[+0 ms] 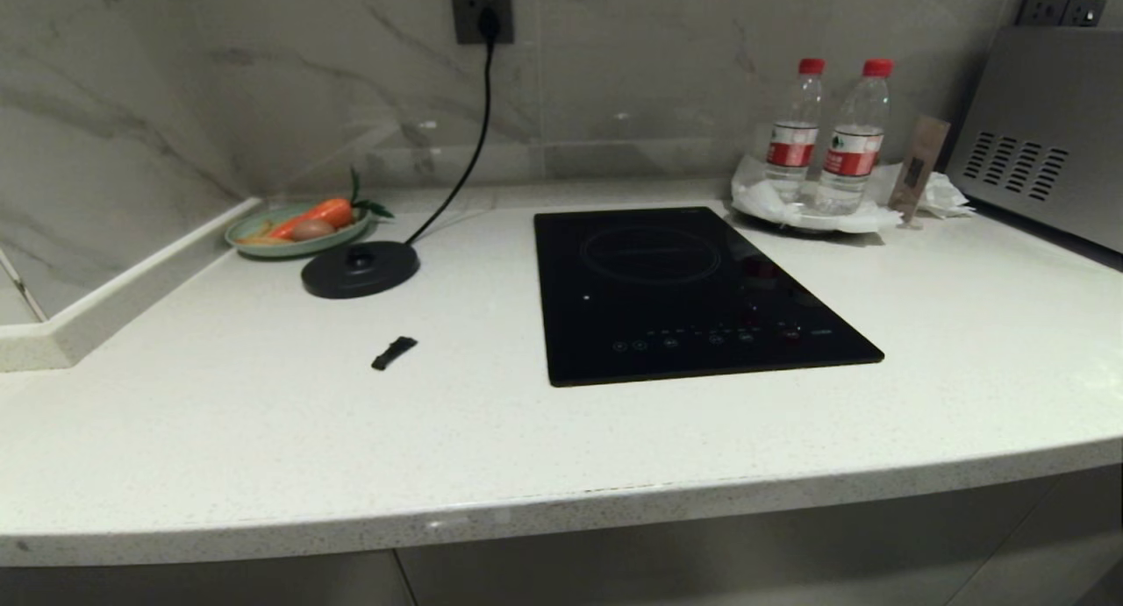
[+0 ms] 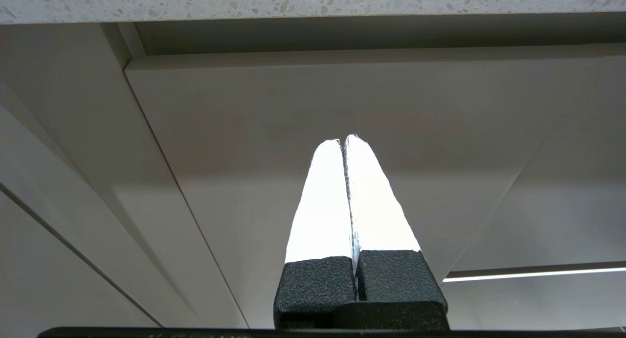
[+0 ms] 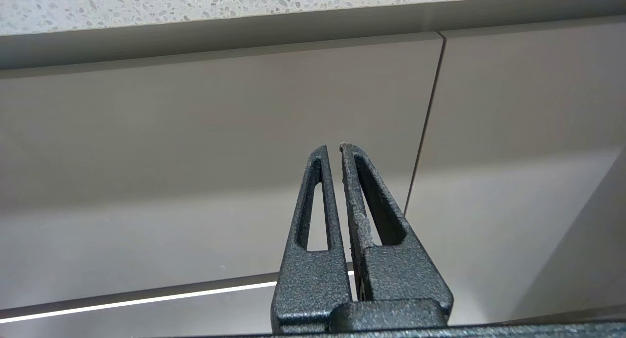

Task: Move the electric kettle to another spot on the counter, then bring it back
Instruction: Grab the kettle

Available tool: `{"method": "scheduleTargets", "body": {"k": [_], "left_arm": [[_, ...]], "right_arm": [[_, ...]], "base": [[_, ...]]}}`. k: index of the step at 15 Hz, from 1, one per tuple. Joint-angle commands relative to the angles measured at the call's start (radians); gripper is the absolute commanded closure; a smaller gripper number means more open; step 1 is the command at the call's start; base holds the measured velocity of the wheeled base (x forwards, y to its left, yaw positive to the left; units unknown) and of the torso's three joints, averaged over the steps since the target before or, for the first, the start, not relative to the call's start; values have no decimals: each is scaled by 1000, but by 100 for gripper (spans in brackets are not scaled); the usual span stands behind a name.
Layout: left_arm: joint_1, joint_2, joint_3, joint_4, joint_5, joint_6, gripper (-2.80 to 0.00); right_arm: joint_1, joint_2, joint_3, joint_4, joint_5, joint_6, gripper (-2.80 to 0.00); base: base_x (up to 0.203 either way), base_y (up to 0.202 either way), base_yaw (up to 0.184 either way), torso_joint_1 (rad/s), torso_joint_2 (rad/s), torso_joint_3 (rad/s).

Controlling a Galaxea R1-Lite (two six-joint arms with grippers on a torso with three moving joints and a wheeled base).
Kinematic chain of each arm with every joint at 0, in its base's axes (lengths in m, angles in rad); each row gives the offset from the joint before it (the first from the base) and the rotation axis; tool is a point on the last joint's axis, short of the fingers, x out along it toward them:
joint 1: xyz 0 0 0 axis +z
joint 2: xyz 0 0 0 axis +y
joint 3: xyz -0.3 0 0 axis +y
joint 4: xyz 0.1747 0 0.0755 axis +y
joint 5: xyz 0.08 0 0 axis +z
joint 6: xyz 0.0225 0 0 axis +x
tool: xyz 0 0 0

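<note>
Two water bottles (image 1: 825, 137) — red-and-white labels bearing a green mark, their print too small to read; induction hob (image 1: 684, 290) — a row of touch-control symbols along its front edge, none legible; no other text, brand or number readable.

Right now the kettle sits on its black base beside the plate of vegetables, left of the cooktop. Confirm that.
Wrong on one point: the base is bare; no kettle is in sight in any view. The head view shows it beside the plate of vegetables, left of the cooktop, as you said.
</note>
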Motion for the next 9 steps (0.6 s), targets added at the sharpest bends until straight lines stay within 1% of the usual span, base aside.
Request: {"method": "scheduleTargets", "body": {"k": [1,9], "left_arm": [[0,0,0,0,1,0,0],[0,0,0,0,1,0,0]], "right_arm": [[0,0,0,0,0,0,0],[0,0,0,0,0,0,0]], "base": [[0,0,0,0,0,0],[0,0,0,0,0,0]]}}
